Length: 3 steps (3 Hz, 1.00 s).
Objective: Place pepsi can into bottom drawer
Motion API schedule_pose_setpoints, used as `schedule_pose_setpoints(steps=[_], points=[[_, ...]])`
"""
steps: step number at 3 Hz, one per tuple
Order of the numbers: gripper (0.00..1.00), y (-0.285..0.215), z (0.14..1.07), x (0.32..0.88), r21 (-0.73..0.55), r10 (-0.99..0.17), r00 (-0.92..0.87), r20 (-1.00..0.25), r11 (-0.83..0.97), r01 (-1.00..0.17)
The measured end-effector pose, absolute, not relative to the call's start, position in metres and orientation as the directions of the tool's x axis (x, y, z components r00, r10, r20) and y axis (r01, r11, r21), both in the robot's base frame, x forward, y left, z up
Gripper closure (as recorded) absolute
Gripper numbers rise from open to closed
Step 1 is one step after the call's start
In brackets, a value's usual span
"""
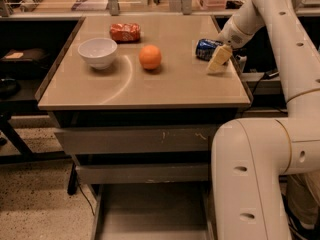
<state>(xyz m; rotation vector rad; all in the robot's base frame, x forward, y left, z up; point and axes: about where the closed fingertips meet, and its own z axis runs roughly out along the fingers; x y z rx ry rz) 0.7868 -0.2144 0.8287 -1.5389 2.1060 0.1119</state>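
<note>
While the pepsi can (206, 48) is lying on its side near the right edge of the bench (150, 91), the gripper (218, 60) is hanging just beside it, on its right, touching or almost touching it. I cannot tell if the jaws are released or clenched on the can. An orange (150, 57), a white bowl (97, 52) and a red soda can (125, 32) are sitting further left. Below, the bottom drawer (150, 209) is standing pulled out.
</note>
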Motion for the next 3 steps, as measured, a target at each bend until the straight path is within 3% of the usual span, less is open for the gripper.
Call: schedule_pose_setpoints(steps=[3], points=[[0.94,-0.2144,0.8287,0.7869,-0.234,-0.864,-0.215,-0.455,0.349,-0.907]])
